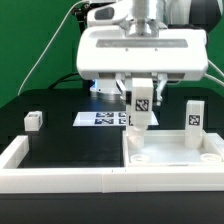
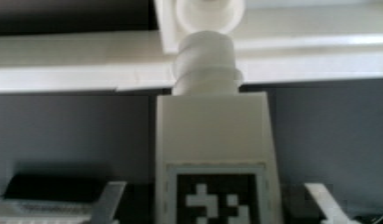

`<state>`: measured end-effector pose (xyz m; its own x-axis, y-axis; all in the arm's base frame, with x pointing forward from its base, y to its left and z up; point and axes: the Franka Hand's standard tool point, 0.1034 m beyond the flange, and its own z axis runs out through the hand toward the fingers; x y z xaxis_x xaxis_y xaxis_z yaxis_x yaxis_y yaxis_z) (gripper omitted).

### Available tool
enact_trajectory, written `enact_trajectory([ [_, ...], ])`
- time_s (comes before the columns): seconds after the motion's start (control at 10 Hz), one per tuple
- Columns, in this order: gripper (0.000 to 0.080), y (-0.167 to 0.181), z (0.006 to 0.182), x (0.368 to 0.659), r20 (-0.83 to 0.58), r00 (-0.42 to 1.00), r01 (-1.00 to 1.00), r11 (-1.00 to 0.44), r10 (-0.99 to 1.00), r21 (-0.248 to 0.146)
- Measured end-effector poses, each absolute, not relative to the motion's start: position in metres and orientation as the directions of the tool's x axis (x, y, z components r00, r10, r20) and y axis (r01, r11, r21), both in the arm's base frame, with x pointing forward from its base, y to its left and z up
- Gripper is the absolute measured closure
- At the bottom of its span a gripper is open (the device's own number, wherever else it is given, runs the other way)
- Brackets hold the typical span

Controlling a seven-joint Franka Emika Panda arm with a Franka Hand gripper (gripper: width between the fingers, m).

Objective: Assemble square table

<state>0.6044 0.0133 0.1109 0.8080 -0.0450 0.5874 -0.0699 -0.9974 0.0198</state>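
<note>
While the jaws grip a leg (image 1: 143, 103) upright over the square top (image 1: 175, 148), seemingly at a corner, carrying it to the right comes next.

Bright even light, whites glaring, soft shadows, wrist view blurred

A: Where does the exterior view stand?
B: In front of the black table (image 1: 60, 132), just above the long white border wall (image 1: 60, 170). It faces the white Panda arm (image 1: 140, 15) head-on, near enough that its two-finger gripper (image 1: 143, 95) fills the upper middle.
A: And the wrist view?
B: It looks out along the gripper, very close: the small white plastic leg (image 2: 213, 150) with a black-and-white tag fills the middle.
A: What do both see?
B: That leg, and the white plastic square top (image 1: 175, 152) with its raised rim, blurred in the wrist view.
</note>
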Motion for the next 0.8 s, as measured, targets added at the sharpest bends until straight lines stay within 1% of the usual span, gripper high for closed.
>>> enact_trajectory([
  [0.1, 0.0511, 0.021, 0.107, 0.606, 0.593, 0.804, -0.067, -0.998, -0.044, 0.016],
  [0.2, 0.0511, 0.035, 0.102, 0.607, 0.563, 0.825, -0.064, -0.998, -0.06, -0.014],
  [0.3, 0.0511, 0.032, 0.105, 0.609, 0.572, 0.818, -0.067, -0.998, -0.06, -0.008],
  [0.5, 0.0511, 0.034, 0.103, 0.608, 0.572, 0.818, -0.068, -0.998, -0.062, -0.01],
  [0.7, 0.0511, 0.061, 0.094, 0.607, 0.561, 0.825, -0.054, -0.998, -0.063, -0.033],
  [0.8, 0.0511, 0.071, 0.096, 0.611, 0.568, 0.821, -0.043, -0.998, -0.057, -0.038],
])
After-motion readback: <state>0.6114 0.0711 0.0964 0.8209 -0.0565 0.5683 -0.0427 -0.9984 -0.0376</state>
